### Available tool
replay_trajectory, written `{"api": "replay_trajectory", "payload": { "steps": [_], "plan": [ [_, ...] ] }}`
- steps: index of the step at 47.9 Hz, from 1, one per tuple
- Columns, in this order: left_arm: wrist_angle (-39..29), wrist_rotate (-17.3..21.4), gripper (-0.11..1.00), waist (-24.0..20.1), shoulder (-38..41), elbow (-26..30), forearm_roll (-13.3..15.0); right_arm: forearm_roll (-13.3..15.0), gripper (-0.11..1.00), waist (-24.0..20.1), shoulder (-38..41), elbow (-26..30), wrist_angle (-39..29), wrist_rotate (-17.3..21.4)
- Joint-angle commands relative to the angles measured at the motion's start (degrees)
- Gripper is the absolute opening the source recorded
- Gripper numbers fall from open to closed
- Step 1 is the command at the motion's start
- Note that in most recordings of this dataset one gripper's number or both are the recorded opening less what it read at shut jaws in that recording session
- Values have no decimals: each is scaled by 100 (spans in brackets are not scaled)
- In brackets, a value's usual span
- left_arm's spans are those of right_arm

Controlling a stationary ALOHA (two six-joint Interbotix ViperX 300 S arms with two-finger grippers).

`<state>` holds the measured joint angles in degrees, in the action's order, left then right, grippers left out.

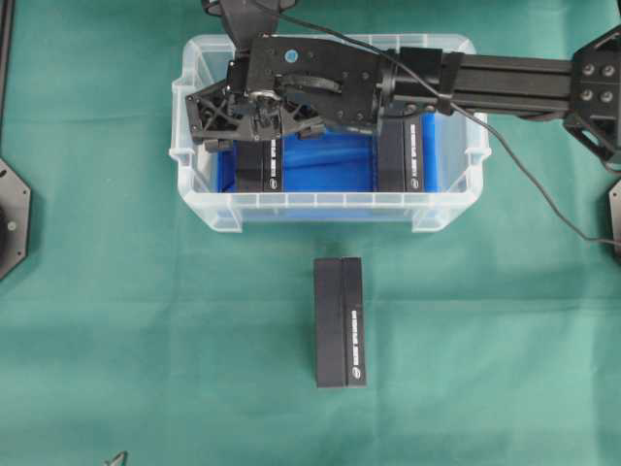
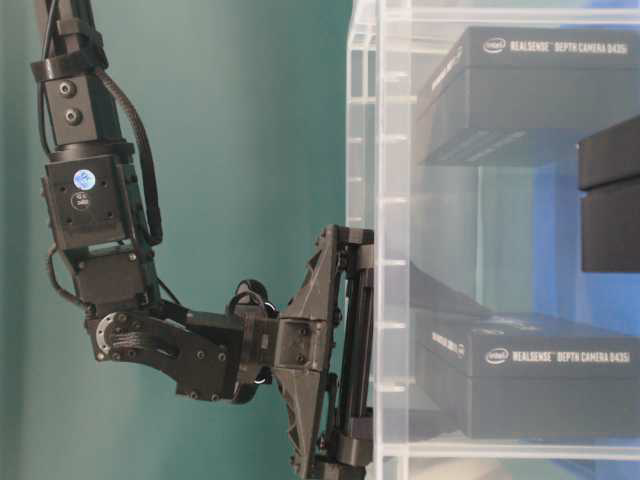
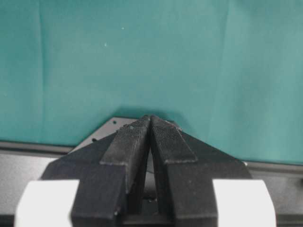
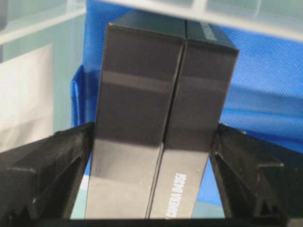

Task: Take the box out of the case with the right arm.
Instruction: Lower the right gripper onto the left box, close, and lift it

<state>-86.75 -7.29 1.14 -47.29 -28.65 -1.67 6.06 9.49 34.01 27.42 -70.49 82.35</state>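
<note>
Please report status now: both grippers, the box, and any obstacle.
Right gripper open, fingers either side of left box inside case, not closed. Left gripper shut, empty. Second box apart; nothing in the way.

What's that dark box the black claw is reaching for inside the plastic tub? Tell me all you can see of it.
The box is a long, matt black carton with a seam down its length and white lettering ending in "CAMERA D435i". It lies at the left end of the clear tub, on the blue lining. The right gripper straddles it with open jaws, one finger on each side; whether they touch it yet is unclear. A matching box lies at the other end.
</note>
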Motion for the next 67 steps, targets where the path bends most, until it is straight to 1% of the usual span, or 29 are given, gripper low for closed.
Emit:
{"api": "replay_trajectory", "payload": {
  "steps": [1, 8, 16, 19, 21, 22, 23, 31, 50, 60, 67],
  "plan": [
    [26, 0, 0, 18, 35, 79, -18, -26, 91, -9, -105, 53, 9, 9],
    [35, -9, 0, 18, 35, 79, -18, -53, 91, -9, -97, 53, 9, 26],
    [26, -9, 0, 18, 35, 70, -9, -167, 88, -18, -97, 62, -9, 272],
    [26, -9, 0, 9, 35, 70, -18, -176, 83, -26, -97, 62, -18, 316],
    [35, -9, 0, 18, 26, 70, -18, -176, 76, -35, -97, 53, -26, 325],
    [35, 0, 0, 18, 26, 79, -18, -185, 70, -44, -97, 53, -44, 334],
    [26, 0, 0, 9, 26, 79, -9, -185, 68, -44, -97, 53, -62, 343],
    [26, 0, 0, 9, 26, 70, -18, -237, 68, -44, -105, 62, -141, 360],
    [26, 0, 0, 9, 26, 79, -9, -202, 68, -44, -193, 149, -202, 352],
    [26, 0, 0, 18, 18, 79, -18, -105, 68, -44, -439, 272, -668, 360],
    [26, 0, 0, 9, 9, 79, -9, -97, 68, -44, -580, 519, -967, 360]
  ]
}}
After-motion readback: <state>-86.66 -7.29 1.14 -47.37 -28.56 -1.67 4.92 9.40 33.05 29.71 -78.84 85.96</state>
